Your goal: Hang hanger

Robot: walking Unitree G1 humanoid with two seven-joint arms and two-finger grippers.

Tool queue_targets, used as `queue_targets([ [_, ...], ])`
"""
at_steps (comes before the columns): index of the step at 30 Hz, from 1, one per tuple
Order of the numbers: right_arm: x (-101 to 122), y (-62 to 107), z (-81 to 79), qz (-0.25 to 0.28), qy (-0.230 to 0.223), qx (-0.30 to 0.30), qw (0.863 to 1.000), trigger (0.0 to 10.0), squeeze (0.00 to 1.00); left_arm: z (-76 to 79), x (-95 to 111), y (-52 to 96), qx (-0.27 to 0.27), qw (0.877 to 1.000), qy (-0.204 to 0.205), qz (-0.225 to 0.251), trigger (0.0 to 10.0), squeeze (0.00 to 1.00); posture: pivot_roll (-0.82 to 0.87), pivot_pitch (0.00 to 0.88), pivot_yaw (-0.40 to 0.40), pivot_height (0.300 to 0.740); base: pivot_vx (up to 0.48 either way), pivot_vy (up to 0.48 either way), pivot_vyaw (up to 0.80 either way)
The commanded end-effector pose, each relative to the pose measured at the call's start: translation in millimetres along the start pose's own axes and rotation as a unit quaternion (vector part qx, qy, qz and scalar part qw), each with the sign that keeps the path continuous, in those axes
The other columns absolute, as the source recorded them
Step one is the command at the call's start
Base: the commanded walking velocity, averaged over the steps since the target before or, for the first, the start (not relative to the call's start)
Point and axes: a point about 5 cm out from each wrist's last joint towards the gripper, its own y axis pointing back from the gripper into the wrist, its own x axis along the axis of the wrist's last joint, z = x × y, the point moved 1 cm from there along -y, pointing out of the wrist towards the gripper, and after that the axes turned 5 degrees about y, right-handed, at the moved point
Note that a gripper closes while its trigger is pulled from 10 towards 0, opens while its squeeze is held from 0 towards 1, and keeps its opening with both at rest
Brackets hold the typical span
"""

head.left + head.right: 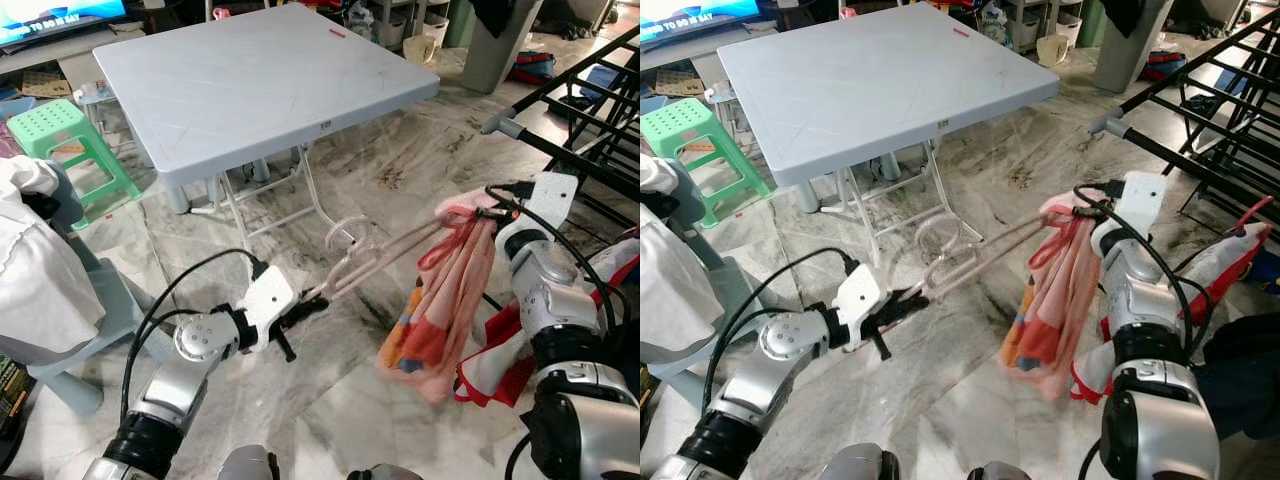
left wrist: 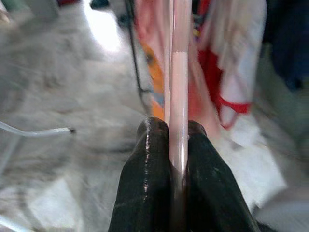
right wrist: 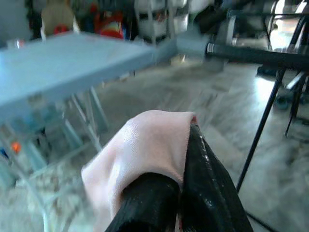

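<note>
A: Hanger [image 1: 385,255], pale pink and see-through, ran between both grippers above the marble floor [image 1: 330,390]. Left gripper [image 1: 300,312] was clamped on the hook end; the left wrist view showed its jaws pressed together on the pink bar, which ran straight out ahead of them toward the cloth.

B: And the right gripper [image 1: 487,212]?

A: Closed on the cloth [image 1: 440,310], at the far end of the hanger. The right wrist view showed pink fabric bunched between and over its jaws. Couldn't tell whether the hanger's tip was pinched in there too. The rest of the cloth drooped below those jaws.

B: Hook [image 1: 352,235] free?

A: Yes, it curled up just above the left jaws, touching nothing.

B: Where was the rack [image 1: 575,120]?

A: Beyond the right jaws and off to their outer side, dark rails. The nearest rail [image 1: 1145,135] ended above and ahead of them, well apart from the hook.

B: So the hook was at the wrong end.

A: My reading, yes. I'd judge the whole span had to swing toward the rail, hook uppermost. Keep both grips firm, move the arms together so the cloth doesn't slide off, and bring the hook's opening down over the rail before either gripper lets go.

B: Risk?

A: Cloth slipping, or snagging a rail.
</note>
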Motion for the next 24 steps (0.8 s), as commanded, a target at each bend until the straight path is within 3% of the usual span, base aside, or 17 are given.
queue_targets([
  [1,21,-5.2,-5.9,0.040,-0.005,-0.007,0.999,0.0,0.00,7.6,7,3.9,-0.034,0.999,-0.004,0.008,0.0,0.00,-0.01,0.000,-0.010,0.740,0.000,0.000,0.00],
  [4,25,-6.0,-6.9,0.048,0.012,-0.023,0.999,0.0,0.00,12.2,0,15.4,-0.045,0.999,0.001,-0.006,0.0,0.00,-0.01,0.000,-0.012,0.740,0.000,0.000,0.00],
  [6,25,-6.2,0.2,0.048,0.022,-0.049,0.997,0.0,0.00,7.8,-5,21.4,-0.022,1.000,0.000,-0.014,0.0,0.00,0.00,0.000,-0.016,0.740,0.000,0.000,0.00],
  [10,23,-4.5,9.7,0.044,0.040,-0.077,0.995,0.0,0.00,-8.9,-16,33.6,0.065,0.998,-0.010,-0.021,0.0,0.00,0.01,0.000,-0.017,0.740,0.000,0.000,0.00],
  [11,21,-2.8,11.9,0.044,0.048,-0.078,0.995,0.0,0.00,-15.9,-18,36.0,0.110,0.994,-0.003,-0.012,0.0,0.00,0.01,0.000,-0.017,0.740,0.000,0.000,0.00],
  [13,19,-1.0,12.9,0.042,0.055,-0.075,0.995,0.0,0.00,-21.5,-18,37.8,0.150,0.989,0.010,0.002,0.0,0.00,0.01,0.000,-0.017,0.740,0.000,0.000,0.00],
  [14,18,0.2,13.6,0.043,0.065,-0.073,0.994,0.0,0.00,-23.6,-18,38.7,0.167,0.986,0.021,0.007,1.1,0.00,0.01,0.000,-0.018,0.740,0.000,0.000,0.00],
  [16,17,1.7,14.8,0.044,0.077,-0.072,0.993,0.0,0.00,-25.6,-17,39.2,0.185,0.982,0.027,0.014,1.1,0.00,0.01,0.000,-0.018,0.740,0.000,0.000,0.00],
  [17,15,4.5,17.9,0.044,0.088,-0.073,0.993,0.0,0.00,-27.9,-16,39.5,0.212,0.976,0.035,0.024,3.3,0.00,0.01,0.000,-0.016,0.740,0.000,0.000,0.00],
  [18,13,7.2,20.7,0.044,0.096,-0.073,0.992,0.0,0.00,-29.8,-15,39.7,0.238,0.970,0.042,0.032,4.1,0.00,0.00,0.000,-0.015,0.740,0.000,0.000,0.00],
  [19,10,9.9,23.0,0.041,0.102,-0.072,0.991,0.0,0.00,-31.3,-14,39.7,0.263,0.963,0.049,0.037,7.9,0.00,0.00,0.000,-0.013,0.740,0.000,0.000,0.00],
  [20,7,12.4,24.6,0.038,0.106,-0.069,0.991,0.0,0.00,-32.6,-14,39.5,0.287,0.956,0.053,0.041,10.0,0.00,0.00,0.000,-0.013,0.740,0.000,0.000,0.00],
  [24,-6,21.9,15.1,0.033,0.122,-0.018,0.992,0.0,0.00,-36.4,-11,39.2,0.347,0.932,0.082,0.067,10.0,0.00,0.01,0.000,-0.008,0.740,0.000,0.000,0.00],
])
